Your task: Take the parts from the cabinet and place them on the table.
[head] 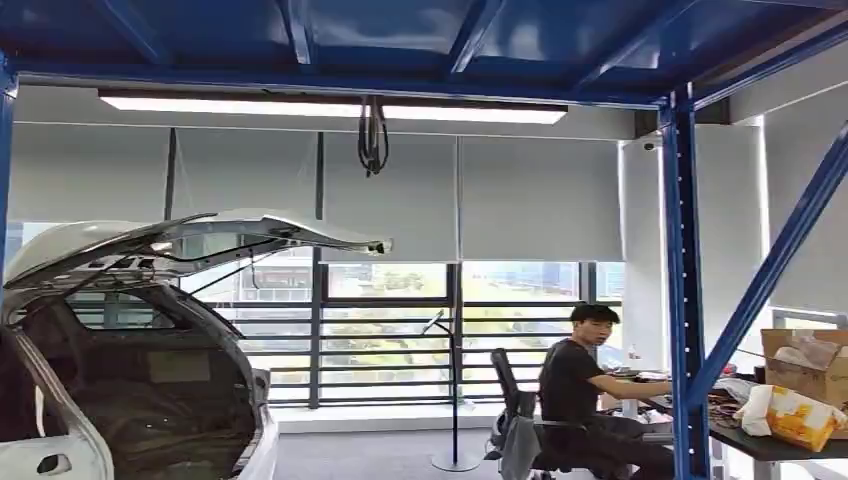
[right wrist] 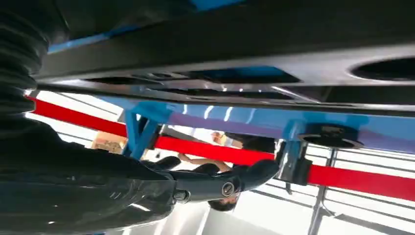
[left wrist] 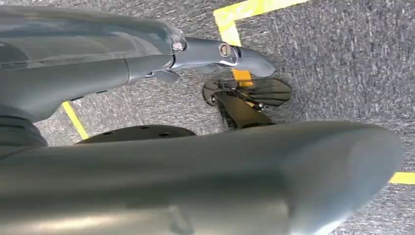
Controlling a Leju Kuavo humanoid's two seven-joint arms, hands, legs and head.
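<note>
My left hand (left wrist: 210, 122) hangs over grey carpet, its thick thumb (left wrist: 274, 171) and one straight finger (left wrist: 220, 51) apart with nothing between them. My right hand (right wrist: 161, 188) is raised, with a dark finger (right wrist: 244, 177) pointing toward a red beam (right wrist: 362, 178) of a blue rack (right wrist: 235, 120). A long dark piece with a round hole (right wrist: 303, 66) runs close along this hand; whether the hand holds it is unclear. A table (head: 770, 440) stands at the far right in the head view, carrying a cardboard box (head: 810, 365) and an orange-and-white bag (head: 795, 415).
A white car with its tailgate raised (head: 130, 340) fills the left. A person (head: 585, 395) sits on an office chair at a desk right of centre. A blue post (head: 682, 300) with a diagonal brace stands before the table. Yellow tape lines (left wrist: 235, 19) mark the carpet.
</note>
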